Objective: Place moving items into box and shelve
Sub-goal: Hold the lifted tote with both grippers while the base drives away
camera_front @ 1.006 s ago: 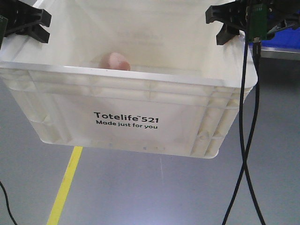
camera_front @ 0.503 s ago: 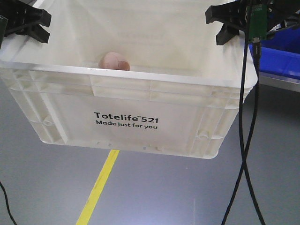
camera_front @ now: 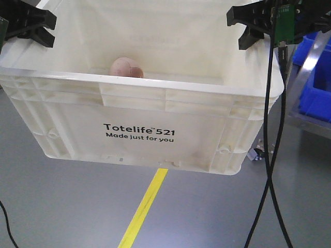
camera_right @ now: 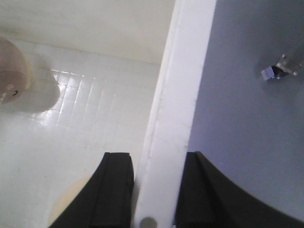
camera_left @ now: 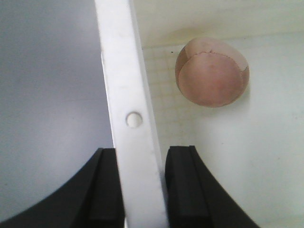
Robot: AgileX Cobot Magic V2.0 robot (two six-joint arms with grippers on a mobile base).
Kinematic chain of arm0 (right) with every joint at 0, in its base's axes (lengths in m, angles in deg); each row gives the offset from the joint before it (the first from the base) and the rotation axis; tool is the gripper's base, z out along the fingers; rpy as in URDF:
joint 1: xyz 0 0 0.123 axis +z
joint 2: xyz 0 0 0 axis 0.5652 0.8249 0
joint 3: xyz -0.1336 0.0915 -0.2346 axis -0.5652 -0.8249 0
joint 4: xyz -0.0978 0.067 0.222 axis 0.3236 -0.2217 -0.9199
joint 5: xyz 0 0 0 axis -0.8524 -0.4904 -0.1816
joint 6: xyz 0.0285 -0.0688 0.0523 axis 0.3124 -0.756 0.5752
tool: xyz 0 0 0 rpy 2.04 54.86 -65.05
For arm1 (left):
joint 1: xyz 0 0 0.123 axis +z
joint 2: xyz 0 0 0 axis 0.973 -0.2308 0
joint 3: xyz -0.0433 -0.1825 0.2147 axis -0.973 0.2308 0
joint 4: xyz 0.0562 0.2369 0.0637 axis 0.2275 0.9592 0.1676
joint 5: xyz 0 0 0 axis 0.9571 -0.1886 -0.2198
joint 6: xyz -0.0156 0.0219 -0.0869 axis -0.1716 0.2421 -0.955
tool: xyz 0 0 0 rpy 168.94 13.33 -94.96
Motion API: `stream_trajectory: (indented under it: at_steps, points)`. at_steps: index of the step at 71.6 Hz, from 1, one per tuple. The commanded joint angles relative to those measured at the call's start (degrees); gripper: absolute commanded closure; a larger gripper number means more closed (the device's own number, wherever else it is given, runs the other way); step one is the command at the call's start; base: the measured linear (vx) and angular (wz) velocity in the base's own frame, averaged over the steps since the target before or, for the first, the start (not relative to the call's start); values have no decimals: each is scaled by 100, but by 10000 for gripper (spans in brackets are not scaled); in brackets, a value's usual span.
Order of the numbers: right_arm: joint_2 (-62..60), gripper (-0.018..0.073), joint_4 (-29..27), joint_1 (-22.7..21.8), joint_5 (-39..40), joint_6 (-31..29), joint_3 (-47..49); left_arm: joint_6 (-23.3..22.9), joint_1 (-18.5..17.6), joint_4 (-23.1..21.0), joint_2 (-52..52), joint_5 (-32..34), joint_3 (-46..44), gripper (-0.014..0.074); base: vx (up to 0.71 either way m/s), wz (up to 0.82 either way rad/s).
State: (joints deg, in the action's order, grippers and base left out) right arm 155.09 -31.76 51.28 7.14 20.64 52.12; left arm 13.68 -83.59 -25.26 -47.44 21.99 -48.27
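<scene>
Smooth grey floor (camera_front: 62, 206), yellow line (camera_front: 142, 212); blue bins (camera_front: 315, 88) at right. My left pincer (camera_left: 142, 185) and right pincer (camera_right: 154, 190) each clamp a wall of the white ribbed plastic box (camera_front: 139, 129), held aloft; a round, seamed ball (camera_front: 126, 67) lies inside.

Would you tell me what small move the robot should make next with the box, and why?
Probably carry the white box level on to the left, away from the blue bins: the left gripper and right gripper are clamped on its side walls, it hangs clear of the floor, and the ball is inside.
</scene>
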Motion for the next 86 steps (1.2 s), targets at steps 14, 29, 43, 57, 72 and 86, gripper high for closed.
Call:
stream_trajectory:
  at_steps: [14, 29, 43, 57, 72, 86]
  points:
    - [-302, 571, -553, 64, 688, -173, 250, 46, -89, -790, 344, 654, -242, 613, 50, 16]
    - [-302, 571, -553, 64, 688, -173, 250, 46, -89, -790, 344, 654, -242, 613, 50, 15]
    - [-302, 571, -553, 64, 695, -173, 250, 46, -89, -790, 344, 654, -242, 613, 52, 11]
    - [-302, 571, -558, 64, 693, -173, 250, 46, -89, -790, 344, 655, -242, 613, 52, 8]
    - [-302, 571, -558, 64, 692, -173, 250, 46, -89, -790, 344, 655, -242, 613, 54, 3]
    - [-302, 571, -559, 64, 692, -173, 250, 46, -89, -790, 344, 656, -242, 613, 54, -5]
